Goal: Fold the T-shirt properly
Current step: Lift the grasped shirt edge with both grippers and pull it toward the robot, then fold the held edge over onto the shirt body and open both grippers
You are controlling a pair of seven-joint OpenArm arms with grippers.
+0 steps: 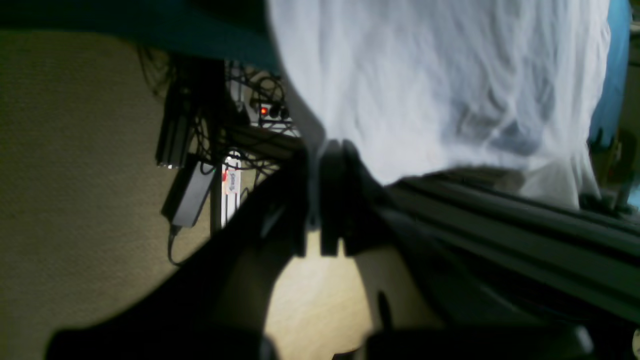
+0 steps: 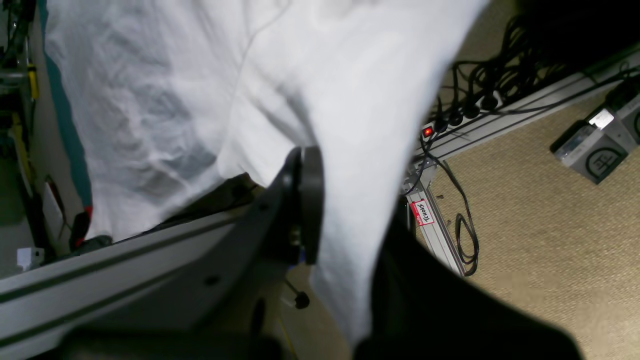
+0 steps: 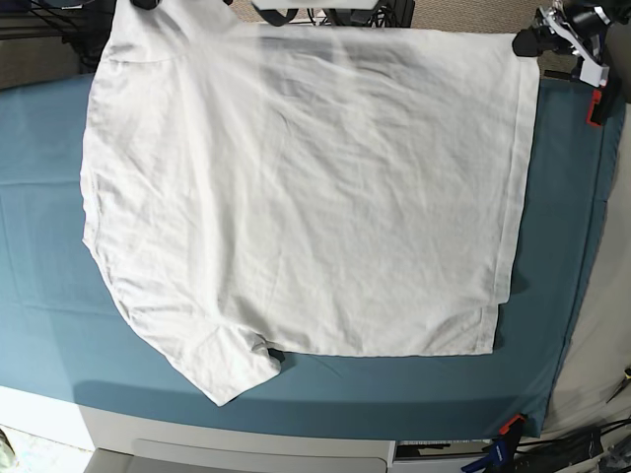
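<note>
The white T-shirt (image 3: 306, 197) lies spread over the teal cloth (image 3: 49, 315), one sleeve (image 3: 232, 370) at the near left. Its far edge reaches the table's back edge, held at both corners. My left gripper (image 3: 532, 41) is at the far right corner. In the left wrist view the left gripper (image 1: 327, 150) is shut on a thin edge of the T-shirt (image 1: 425, 85). My right gripper (image 3: 148, 4) is at the far left corner, mostly cut off. In the right wrist view the right gripper (image 2: 345, 200) is shut on the T-shirt (image 2: 325, 75), whose fabric hides one finger.
Below the back edge of the table are an aluminium frame (image 2: 500, 120), tangled cables (image 2: 465, 235), a power strip with a red light (image 1: 265, 111) and a carpeted floor (image 2: 550, 250). Red clamps (image 3: 595, 106) hold the teal cloth at the right edge and near corner (image 3: 508, 426).
</note>
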